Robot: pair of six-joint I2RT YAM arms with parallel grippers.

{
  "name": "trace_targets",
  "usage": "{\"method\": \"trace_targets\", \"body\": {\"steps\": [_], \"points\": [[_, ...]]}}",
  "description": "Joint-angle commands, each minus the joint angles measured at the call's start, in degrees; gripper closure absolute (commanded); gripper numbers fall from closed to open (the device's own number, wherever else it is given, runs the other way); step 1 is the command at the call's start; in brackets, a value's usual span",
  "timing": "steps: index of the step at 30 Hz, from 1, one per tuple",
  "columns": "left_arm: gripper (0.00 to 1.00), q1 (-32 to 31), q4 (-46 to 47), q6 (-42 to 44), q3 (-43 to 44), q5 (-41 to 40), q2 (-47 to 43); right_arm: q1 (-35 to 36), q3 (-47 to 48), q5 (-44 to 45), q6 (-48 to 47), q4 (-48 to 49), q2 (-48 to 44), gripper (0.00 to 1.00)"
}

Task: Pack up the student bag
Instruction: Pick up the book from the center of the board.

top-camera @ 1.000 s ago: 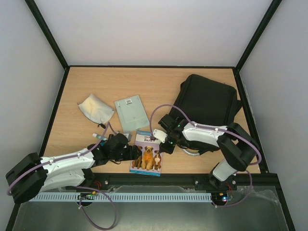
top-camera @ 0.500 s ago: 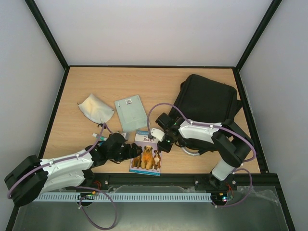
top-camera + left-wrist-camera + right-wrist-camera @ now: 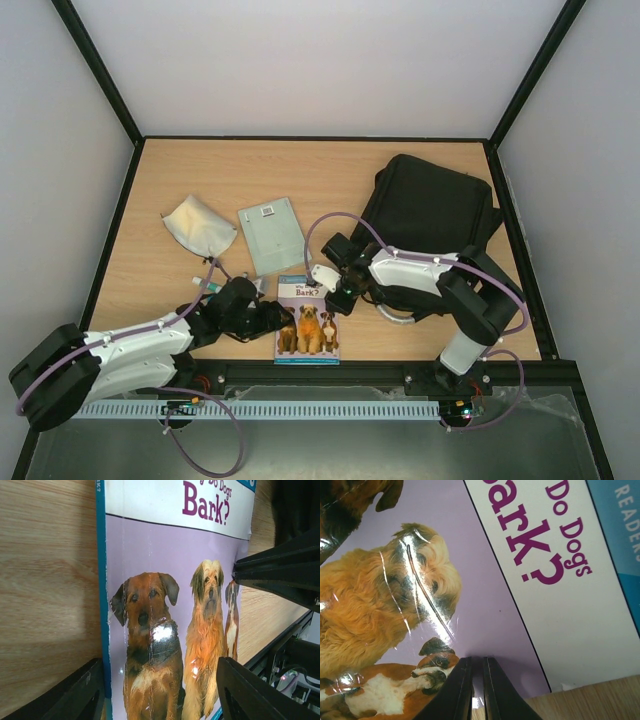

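Black student bag lies beside right pincer.

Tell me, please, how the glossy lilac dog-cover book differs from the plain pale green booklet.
The glossy lilac book pictures three dogs under a purple title; the pale green booklet is plain but for a small white label. The book lies near the wooden table's near edge; the booklet lies farther back. Only the booklet lies flat on it.

Black student bag; lilac, dog-printed book; pale-green notebook

Black student bag lies flat, far right side.
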Motion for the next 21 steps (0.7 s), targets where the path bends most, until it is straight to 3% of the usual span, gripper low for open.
{"method": "trace_targets", "body": {"steps": [1,10,21], "points": [[0.38,0.24,7.35,-1.2,2.25,3.77,-0.18,0.46,-4.0,6.08,0.31,-1.92,7.43,0.91],[0.53,0.29,11.66,-2.56,2.45,3.81,3.15,0.46,-4.06,5.66,0.29,-2.2,7.56,0.9],[0.69,0.34,7.32,-2.37,2.08,-0.16,-1.4,0.44,-3.84,5.83,0.29,-2.29,7.5,0.89]]}}
